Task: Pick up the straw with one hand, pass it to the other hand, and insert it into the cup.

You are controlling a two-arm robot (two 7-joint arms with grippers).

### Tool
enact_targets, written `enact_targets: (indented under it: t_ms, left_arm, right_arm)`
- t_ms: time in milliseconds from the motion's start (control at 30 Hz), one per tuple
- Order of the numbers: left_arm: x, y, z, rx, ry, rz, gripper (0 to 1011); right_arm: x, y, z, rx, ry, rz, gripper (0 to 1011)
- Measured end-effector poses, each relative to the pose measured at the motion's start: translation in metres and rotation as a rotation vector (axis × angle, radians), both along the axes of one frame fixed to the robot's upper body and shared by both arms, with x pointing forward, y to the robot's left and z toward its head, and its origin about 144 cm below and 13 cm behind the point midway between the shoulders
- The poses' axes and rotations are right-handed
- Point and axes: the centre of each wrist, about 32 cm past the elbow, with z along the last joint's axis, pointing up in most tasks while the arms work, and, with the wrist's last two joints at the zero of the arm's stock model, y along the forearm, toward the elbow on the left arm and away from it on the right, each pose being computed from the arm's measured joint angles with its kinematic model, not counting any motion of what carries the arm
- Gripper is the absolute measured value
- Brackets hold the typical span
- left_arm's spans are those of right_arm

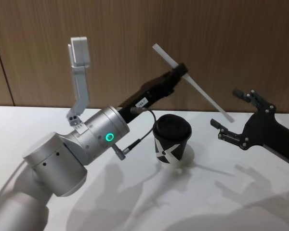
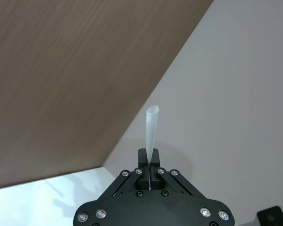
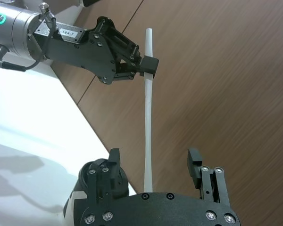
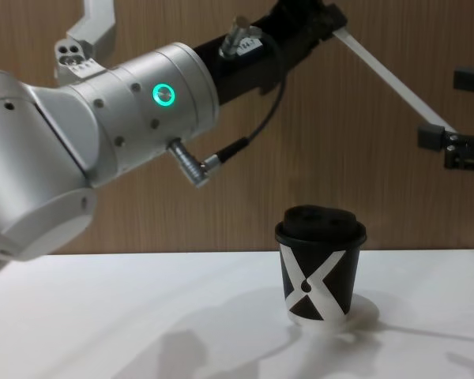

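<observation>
Over the counter (image 1: 33,125), with my left hand (image 1: 183,71) clamped on it near its upper end and my right hand (image 1: 225,107) spread wide around its lower end, up and right of the cup (image 1: 171,147), the straw (image 1: 204,94) hangs slanted, so I'd draw it clear of those open fingers, stand it upright over the lid (image 1: 172,126) and lower gently.

I've got the head camera looking down on the cup (image 1: 172,139), the chest camera low, close and side-on to it, and wrist cameras staring out along the left gripper (image 2: 150,162) and right gripper (image 3: 154,156), both catching the straw (image 3: 147,117), only the right one against the wood wall (image 2: 61,70).
</observation>
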Motion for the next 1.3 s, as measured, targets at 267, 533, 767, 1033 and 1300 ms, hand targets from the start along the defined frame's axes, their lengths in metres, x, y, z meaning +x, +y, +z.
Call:
enact_targets:
  t_ms: [267,533,767,1033,1300]
  left_arm:
    - [-0.004,0.015,0.009,0.094,-0.085,0.058,13]
    - [-0.010,0.030,0.021,0.200,-0.171,0.090,14]
    - [-0.014,0.041,0.038,0.309,-0.248,0.095,14]
    - [-0.015,0.048,0.057,0.426,-0.315,0.084,14]
    - [-0.015,0.047,0.072,0.517,-0.360,0.067,13]
  right_arm:
    - [0.000,0.000,0.000,0.000,0.000,0.000,1001]
    - [0.000,0.000,0.000,0.000,0.000,0.000,1001]
    - [0.000,0.000,0.000,0.000,0.000,0.000,1001]
    - [0.000,0.000,0.000,0.000,0.000,0.000,1001]
    - [0.000,0.000,0.000,0.000,0.000,0.000,1001]
